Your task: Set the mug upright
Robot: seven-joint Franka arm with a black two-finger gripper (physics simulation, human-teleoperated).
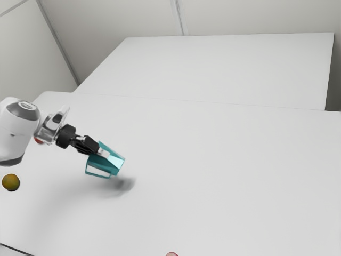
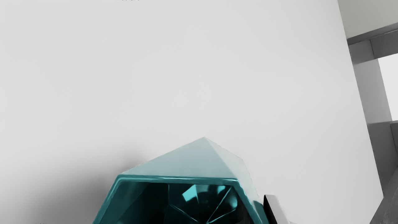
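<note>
My gripper (image 1: 102,153) is at the left of the exterior view, angled down toward the exterior view's right and shut on the teal, angular mug (image 1: 114,162). The mug hangs tilted above the table, its shadow lying apart from it on the surface. In the wrist view, the mug (image 2: 186,165) turns its open mouth toward the camera, with its dark inside visible. One fingertip of the gripper (image 2: 272,208) stands against the mug's side there; the other finger is hidden.
An olive-yellow ball (image 1: 10,182) rests on the white table (image 1: 224,176) at the exterior view's left. Part of a red object (image 1: 39,141) shows behind the arm. A small pinkish thing (image 1: 171,254) is at the bottom edge. A second white surface (image 1: 213,66) stands beyond.
</note>
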